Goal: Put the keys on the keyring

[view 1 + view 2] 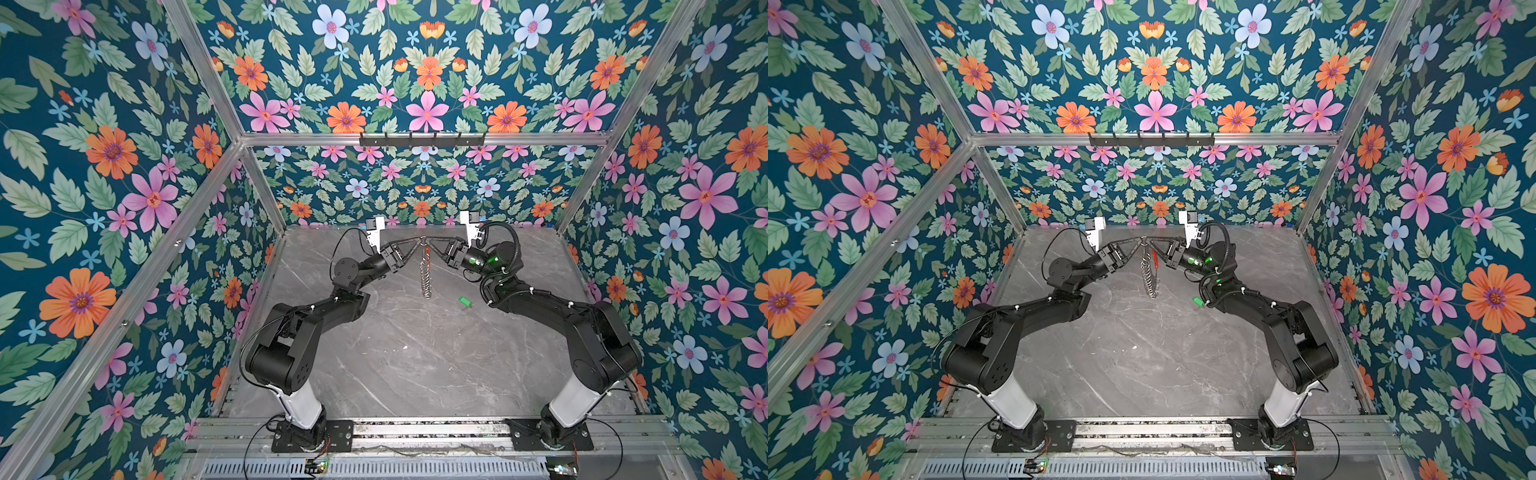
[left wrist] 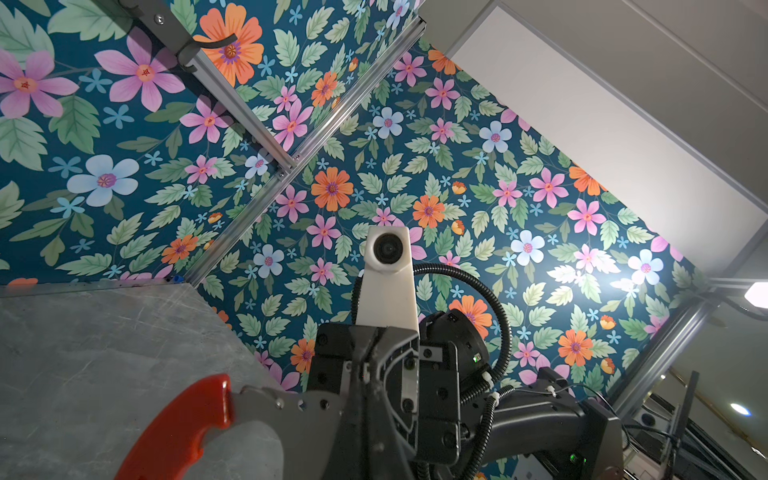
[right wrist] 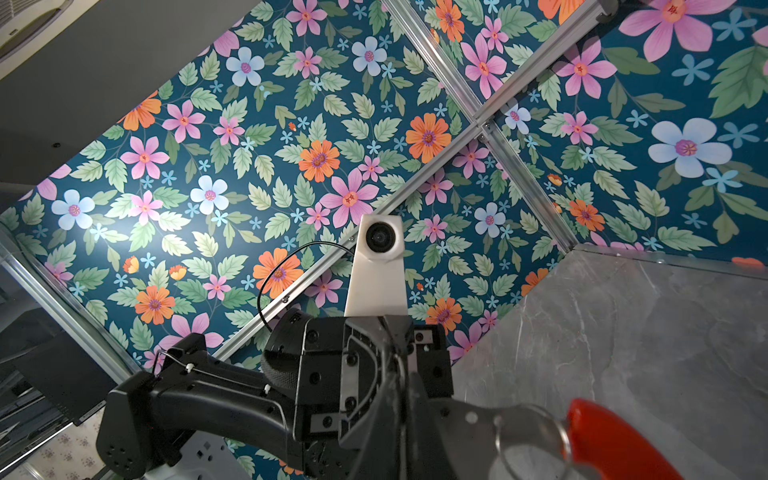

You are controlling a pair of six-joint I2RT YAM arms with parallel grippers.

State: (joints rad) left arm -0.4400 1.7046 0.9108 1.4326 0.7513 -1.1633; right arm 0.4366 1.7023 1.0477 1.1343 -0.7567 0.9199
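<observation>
The left gripper (image 1: 418, 240) and the right gripper (image 1: 428, 240) meet tip to tip above the far middle of the table (image 1: 415, 357). Both are raised off its surface. Each one's jaws are drawn in narrow and pinch the top edge of the keyring (image 1: 425, 270), one from either side.

The keyring hangs straight down from that shared grip. It is seen nearly edge-on in both top views, and its small silver loops (image 1: 1149, 276) run down it in a row. Its lower end looks clear of the table, though the gap is hard to judge from above. The red segment (image 1: 1154, 257) sits high on the ring, just under the grip. In the left wrist view the red segment (image 2: 178, 432) curves away from the grey part of the ring (image 2: 266, 419). The right wrist view also shows it (image 3: 611, 440), blurred and close to the lens.

The green key (image 1: 465, 302) lies flat on the table, apart from the ring, a little right of the table's middle. Nothing touches it
</observation>
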